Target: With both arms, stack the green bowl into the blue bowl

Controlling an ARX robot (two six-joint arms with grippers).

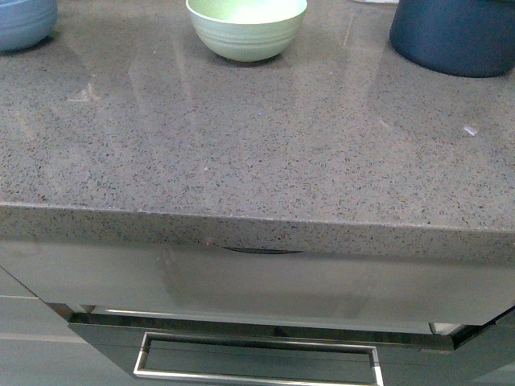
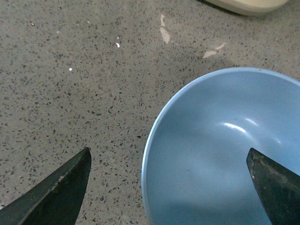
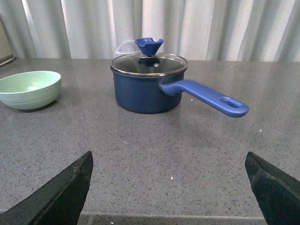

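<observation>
Left gripper (image 2: 168,161): jaws spread wide, holding nothing. One finger is over the speckled grey countertop (image 2: 93,93), the other over the inside of the blue bowl (image 2: 220,150), with the bowl's rim between them. Whether either finger touches the bowl cannot be told.

Right gripper (image 3: 168,159): jaws spread wide, empty, above bare countertop. Beyond it stands a navy saucepan (image 3: 140,91) with a glass lid (image 3: 149,63) and a long blue handle (image 3: 206,96).

Front view: the green bowl (image 1: 245,32) stands upright and empty at 12 o'clock. The blue bowl is at 10 o'clock, well apart from it, and the saucepan at 2 o'clock. A drawer handle (image 1: 257,362) is at 6 o'clock.
</observation>
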